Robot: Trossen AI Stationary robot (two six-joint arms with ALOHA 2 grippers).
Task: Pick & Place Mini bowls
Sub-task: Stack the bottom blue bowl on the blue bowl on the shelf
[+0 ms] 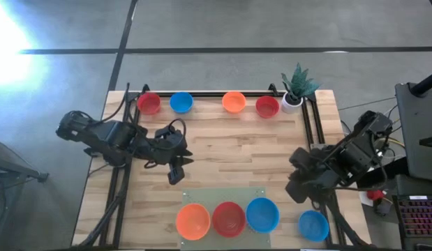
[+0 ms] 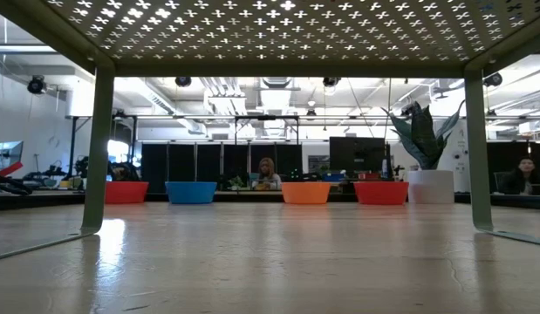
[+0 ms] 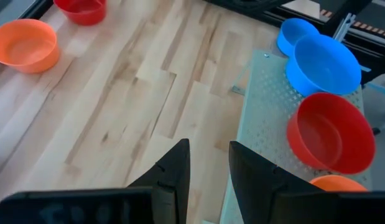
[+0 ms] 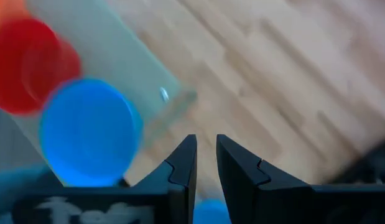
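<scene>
Four mini bowls stand along the far edge: red (image 1: 149, 103), blue (image 1: 181, 102), orange (image 1: 234, 102) and red (image 1: 267, 107). Orange (image 1: 192, 221), red (image 1: 229, 218) and blue (image 1: 262, 214) bowls sit in a row on a grey perforated plate (image 1: 202, 196) at the near edge. Another blue bowl (image 1: 313, 225) rests on the wood right of the plate. My left gripper (image 1: 177, 171) hovers left of centre, empty and narrowly open (image 3: 209, 162). My right gripper (image 1: 296, 189) hovers above the plate's right corner, empty, with a narrow gap (image 4: 206, 155).
A small white pot with a green plant (image 1: 294, 90) stands at the far right corner beside the red bowl. The plate is raised on legs (image 2: 97, 148). Black rails run along the table's left and right sides. Bare wood (image 1: 236, 150) lies between the two rows of bowls.
</scene>
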